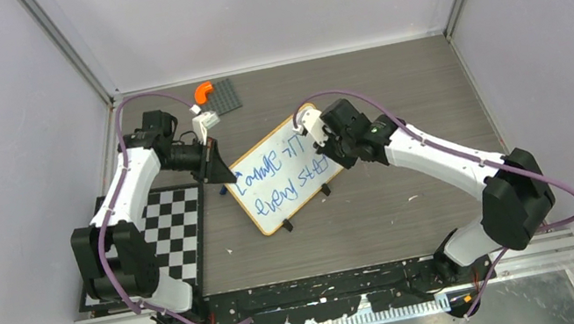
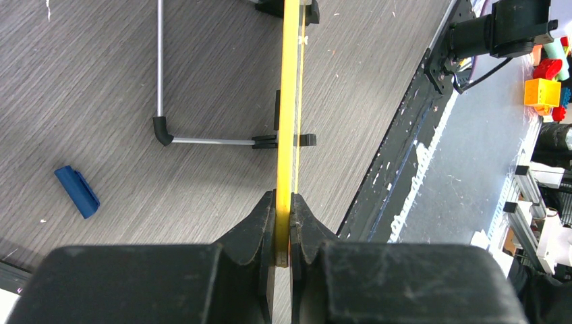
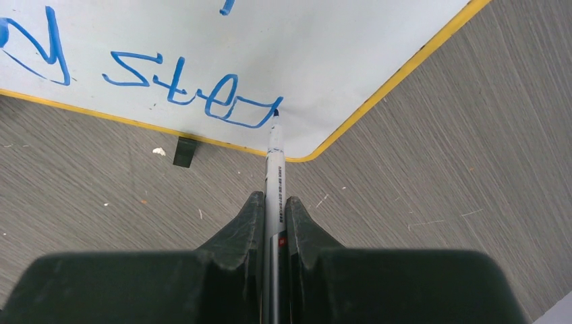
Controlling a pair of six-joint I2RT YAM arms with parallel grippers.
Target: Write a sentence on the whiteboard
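The whiteboard (image 1: 283, 182) stands tilted mid-table on black clip feet, with the blue sentence (image 1: 282, 179) in two slanted lines. My left gripper (image 1: 220, 172) is shut on the board's left edge; in the left wrist view the board shows as a thin yellow strip (image 2: 290, 101) between the fingers (image 2: 260, 226). My right gripper (image 1: 326, 153) is shut on a white marker (image 3: 275, 158). Its blue tip touches the board (image 3: 303, 54) at the end of the word "step" (image 3: 192, 91).
A checkerboard mat (image 1: 174, 226) lies at the left under the left arm. A dark studded plate (image 1: 220, 95) with an orange piece (image 1: 202, 91) sits at the back. A blue marker cap (image 2: 77, 191) lies on the table near the board's wire stand (image 2: 165, 131).
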